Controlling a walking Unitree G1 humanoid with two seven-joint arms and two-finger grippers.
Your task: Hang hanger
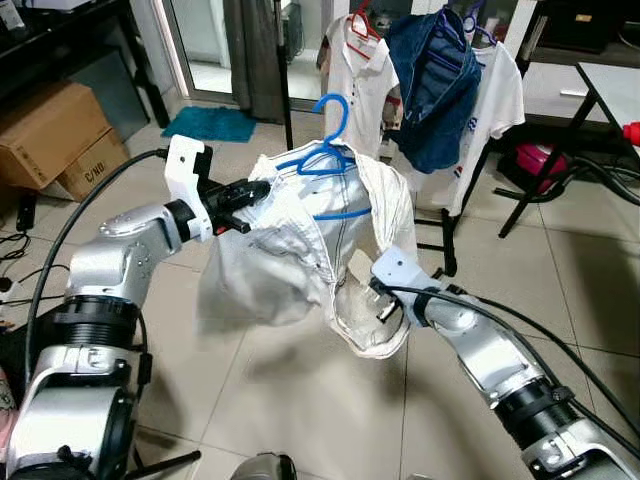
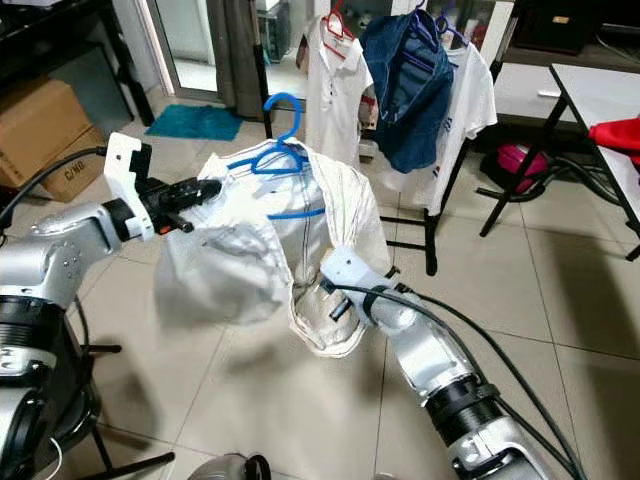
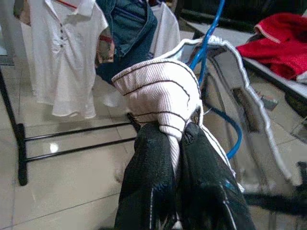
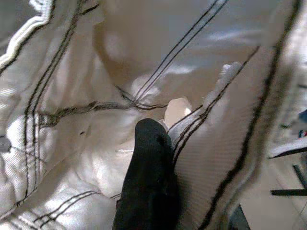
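A blue plastic hanger sits inside a white shirt with dark seam lines, held up in the air between my two arms. My left gripper is shut on a bunched fold at the shirt's shoulder, next to the hanger; in the left wrist view the fabric is pinched between the black fingertips. My right gripper is lower, buried in the shirt's hem. In the right wrist view one black finger presses against a seamed fold, and the other is hidden by cloth.
Behind the shirt stands a drying rack with a white polo and a denim garment on hangers. Cardboard boxes lie at the left, a teal mat by the door, and a table at the right.
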